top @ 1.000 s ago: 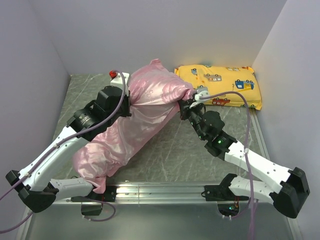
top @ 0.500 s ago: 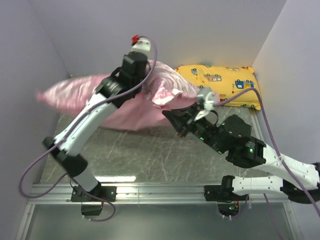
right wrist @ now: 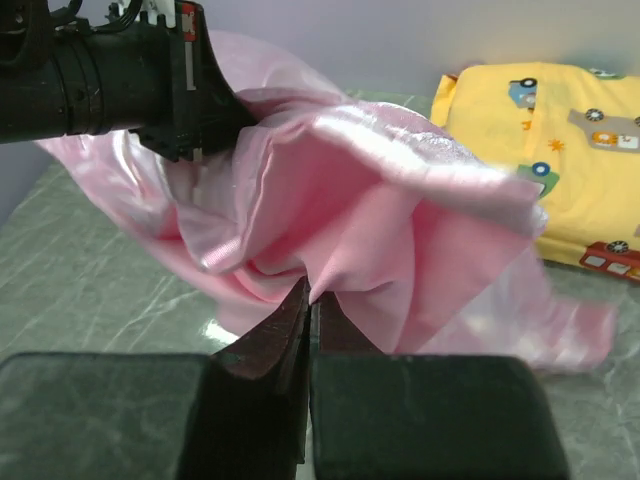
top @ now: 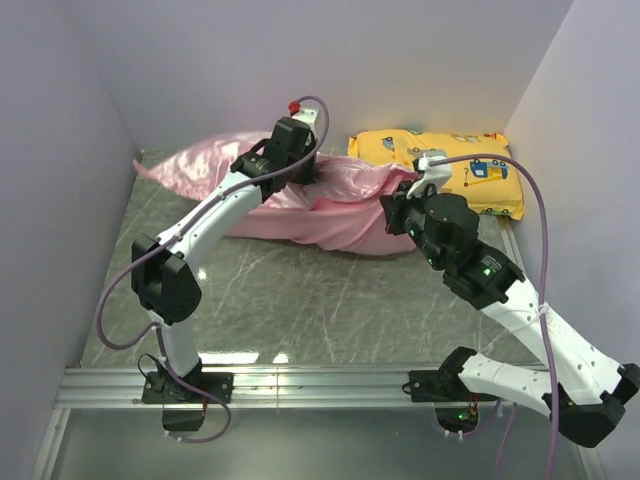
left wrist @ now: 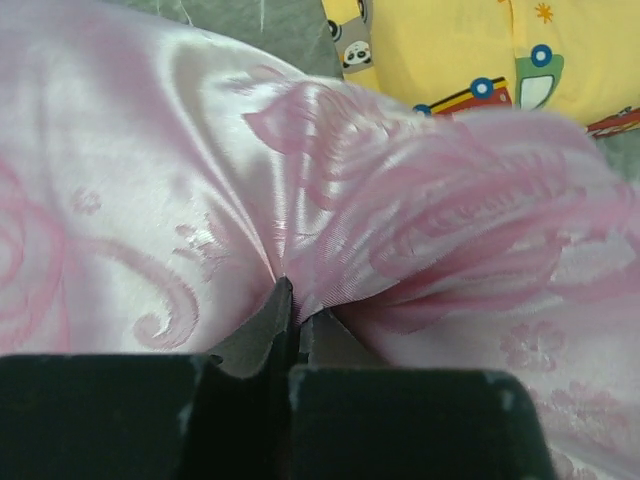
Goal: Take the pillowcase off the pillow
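Top external view: the pink pillowcase (top: 330,210) hangs above the worktop (top: 300,290) at 12 o'clock. The left pincer (top: 303,178) and the right pincer (top: 390,208) each pinch its cloth tight, probably to stretch it open. I cannot see the white pillow; maybe it hides inside.

The pillowcase (top: 220,185) is hanging in the air over the far half of the desk (top: 300,300), reaching from the far left corner to right of centre. The printed pillow (top: 450,175) is lying in the far right corner, just behind and to the right of the pillowcase's right end. The left pincer (top: 305,178) is pinching a fold along the pillowcase's far edge near the middle. The right pincer (top: 390,208) is gripping the right end, in front of the printed pillow.
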You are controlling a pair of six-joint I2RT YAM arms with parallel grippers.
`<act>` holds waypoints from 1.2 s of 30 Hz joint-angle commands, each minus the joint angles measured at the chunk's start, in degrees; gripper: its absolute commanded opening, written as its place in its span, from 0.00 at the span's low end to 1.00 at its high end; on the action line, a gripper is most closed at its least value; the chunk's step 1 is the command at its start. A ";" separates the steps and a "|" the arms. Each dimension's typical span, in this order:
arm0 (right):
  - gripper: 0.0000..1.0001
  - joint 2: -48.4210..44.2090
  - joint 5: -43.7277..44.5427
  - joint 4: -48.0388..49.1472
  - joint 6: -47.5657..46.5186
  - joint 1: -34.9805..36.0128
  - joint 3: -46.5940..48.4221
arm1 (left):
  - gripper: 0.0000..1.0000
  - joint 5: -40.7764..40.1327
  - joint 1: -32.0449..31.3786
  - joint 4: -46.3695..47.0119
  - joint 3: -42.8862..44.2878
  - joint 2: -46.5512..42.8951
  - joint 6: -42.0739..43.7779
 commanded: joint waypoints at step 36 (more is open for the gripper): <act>0.24 13.67 -7.52 1.16 7.39 -15.80 -0.54 | 0.01 18.04 2.97 -1.49 17.31 27.40 -4.32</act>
